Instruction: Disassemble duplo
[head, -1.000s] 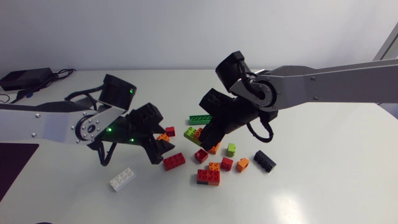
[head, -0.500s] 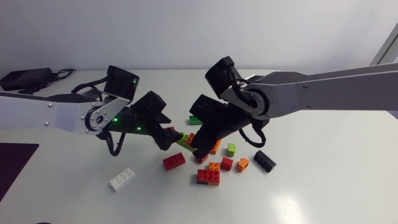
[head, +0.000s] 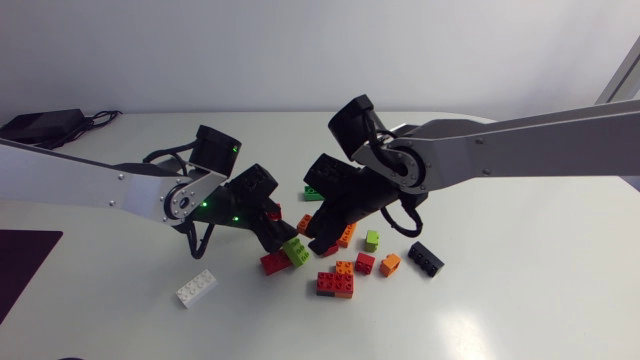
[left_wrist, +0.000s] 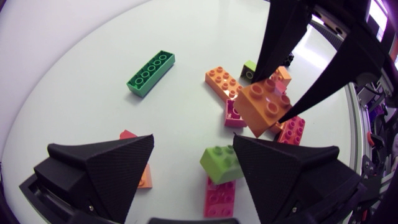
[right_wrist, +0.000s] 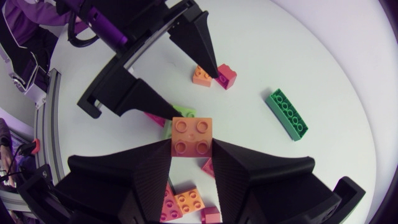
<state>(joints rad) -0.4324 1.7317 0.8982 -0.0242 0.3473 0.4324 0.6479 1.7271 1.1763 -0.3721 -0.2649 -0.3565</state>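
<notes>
My right gripper (head: 322, 230) hangs over the brick pile, shut on an orange two-by-two brick (right_wrist: 192, 137), which also shows in the left wrist view (left_wrist: 264, 106). Facing it, my left gripper (head: 280, 236) stands open with its fingers wide apart (left_wrist: 194, 146). A lime green brick (left_wrist: 222, 163) lies loose between those fingers, close to one of them, resting against a red brick (head: 275, 263) on the table. In the head view the lime brick (head: 296, 251) sits just below both grippers.
Loose bricks lie around: a long green one (head: 320, 192), a white one (head: 196, 289), a black one (head: 425, 258), a red and orange stack (head: 335, 285), and small lime (head: 372, 240), red (head: 365, 262) and orange (head: 390, 264) pieces.
My left gripper moved right to meet the right one, took the lime brick off the orange one, then opened. The lime brick now lies lower, by the red brick.
</notes>
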